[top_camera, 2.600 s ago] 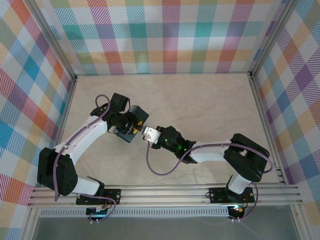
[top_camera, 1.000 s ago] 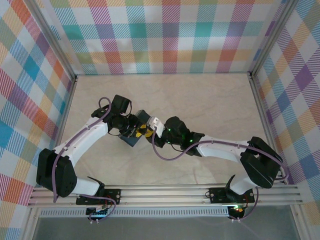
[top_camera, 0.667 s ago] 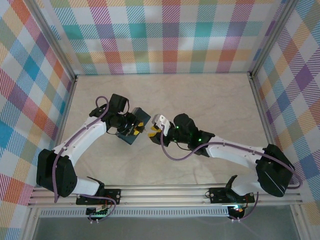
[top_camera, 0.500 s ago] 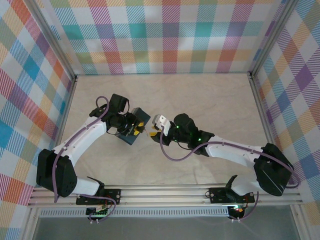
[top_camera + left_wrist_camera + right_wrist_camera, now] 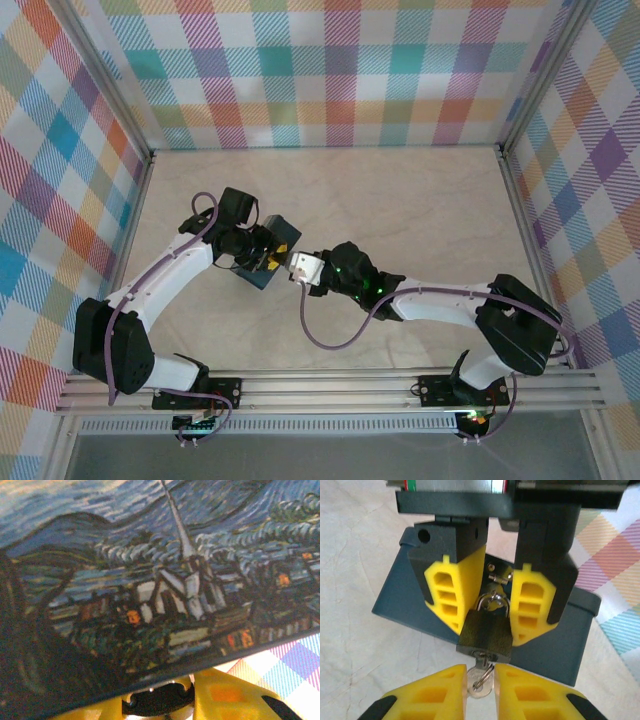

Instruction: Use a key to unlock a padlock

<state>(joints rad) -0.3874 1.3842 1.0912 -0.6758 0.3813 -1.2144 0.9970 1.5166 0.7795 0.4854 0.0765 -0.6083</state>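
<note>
Beneath the padlock (image 5: 485, 635), right claw (image 5: 480, 674) straddles key (image 5: 479, 681).

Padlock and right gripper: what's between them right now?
The key: in the right wrist view its blade goes up into the underside of the padlock, and its head sits inside the right gripper.

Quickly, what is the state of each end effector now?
Left end effector: closed on the padlock.
Right end effector: part open around the key, which sits in the padlock.
</note>
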